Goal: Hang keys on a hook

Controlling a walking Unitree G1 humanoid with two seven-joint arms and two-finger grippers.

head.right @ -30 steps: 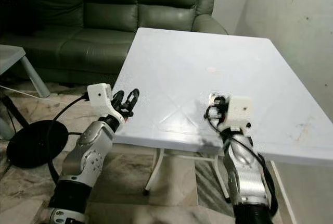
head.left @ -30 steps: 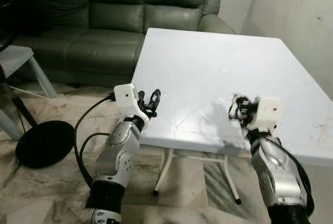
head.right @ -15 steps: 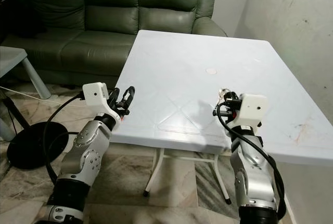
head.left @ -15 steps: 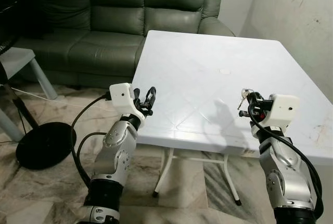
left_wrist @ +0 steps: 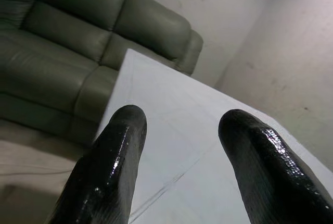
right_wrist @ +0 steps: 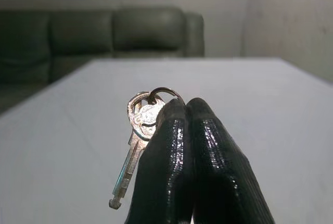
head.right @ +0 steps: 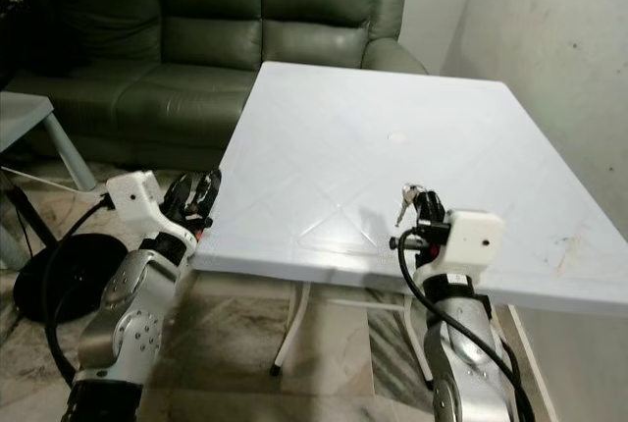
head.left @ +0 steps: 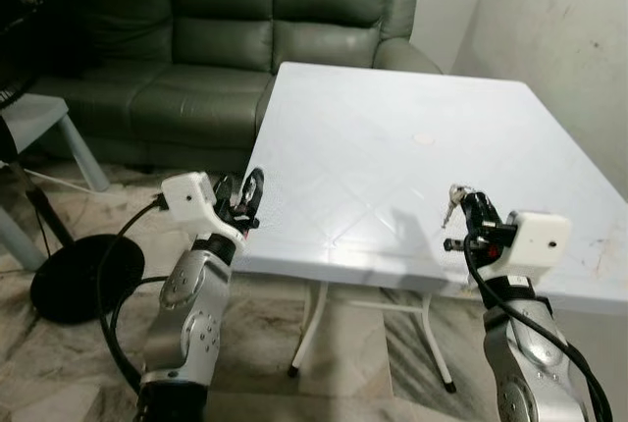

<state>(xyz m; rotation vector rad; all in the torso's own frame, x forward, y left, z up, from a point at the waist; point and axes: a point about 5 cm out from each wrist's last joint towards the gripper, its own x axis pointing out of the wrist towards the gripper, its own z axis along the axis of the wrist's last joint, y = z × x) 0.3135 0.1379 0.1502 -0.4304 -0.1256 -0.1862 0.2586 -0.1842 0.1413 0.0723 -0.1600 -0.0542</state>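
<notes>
Above the white counter (head.left: 392,147) near its 6 o'clock edge, the right tool (right_wrist: 186,110), pressed closed on only the ring, risked dropping the keys (right_wrist: 136,135) if swung, the silver bunch dangling at its 9 o'clock, while the left tool (left_wrist: 179,130) stood open and empty.

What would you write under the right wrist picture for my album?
Right gripper pinches the ring of the keys above the white table, sofa behind.
</notes>
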